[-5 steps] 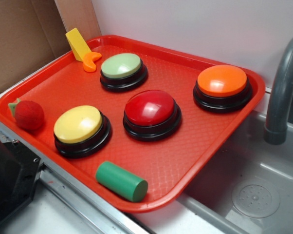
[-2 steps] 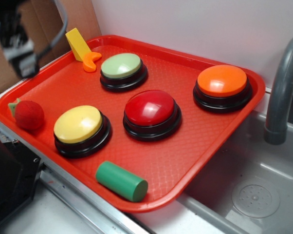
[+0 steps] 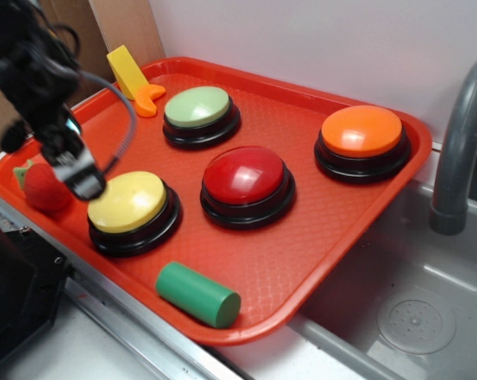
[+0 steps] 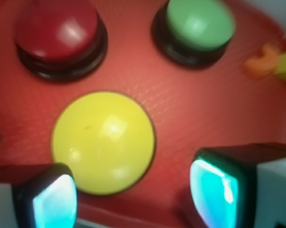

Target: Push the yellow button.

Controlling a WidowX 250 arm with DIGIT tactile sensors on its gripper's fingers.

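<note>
Gripper (image 3: 85, 184) low at the yellow button (image 3: 128, 201) left edge (jaw state unclear), red tray (image 3: 318, 229) underneath, red button (image 3: 244, 175) beside

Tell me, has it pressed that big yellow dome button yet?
Not yet, it seems. The black gripper is at the left edge of the glossy yellow dome button on its black base. The wrist view shows the cap ahead of the two spread fingertips; contact isn't clear. Left: centre over the cap and push down.
</note>
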